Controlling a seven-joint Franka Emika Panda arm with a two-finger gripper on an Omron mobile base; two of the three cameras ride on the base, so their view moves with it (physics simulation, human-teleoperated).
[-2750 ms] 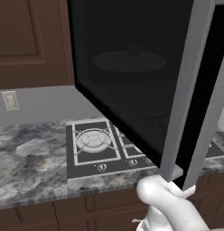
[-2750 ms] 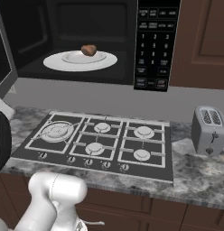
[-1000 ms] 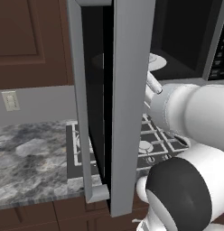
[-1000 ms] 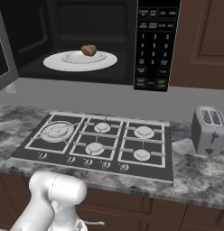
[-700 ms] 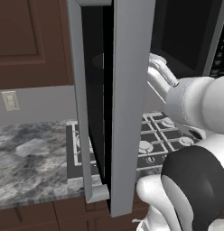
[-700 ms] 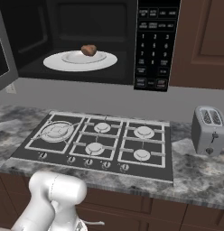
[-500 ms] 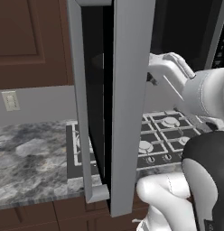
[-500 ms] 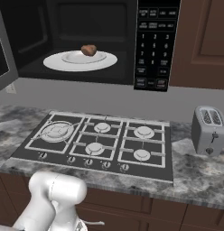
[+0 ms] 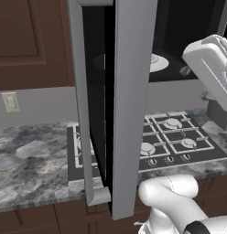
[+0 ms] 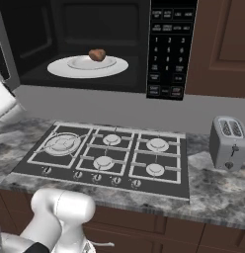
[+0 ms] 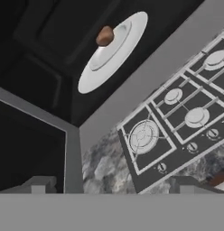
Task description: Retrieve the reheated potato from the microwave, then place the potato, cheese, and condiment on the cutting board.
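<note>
Gripper (image 11: 109, 187) seen with jaws spread wide, nothing held, tips at bottom of hand view. Stovetop (image 10: 109, 155) set in counter below. Microwave (image 10: 119, 44) door (image 9: 127, 100) swung fully open. Potato (image 10: 97, 54) seen resting on white plate (image 10: 60, 66) inside microwave cavity, well apart from gripper.

You're looking past the microwave (image 9: 117, 91) door, swung wide open and edge-on mid-frame. Behind it a white plate (image 9: 156, 63) sits in the dark cavity. Below, the gas hob (image 9: 165, 141) lies in the speckled bench (image 9: 33, 164); an outlet (image 9: 11, 102) sits on the wall at left.
</note>
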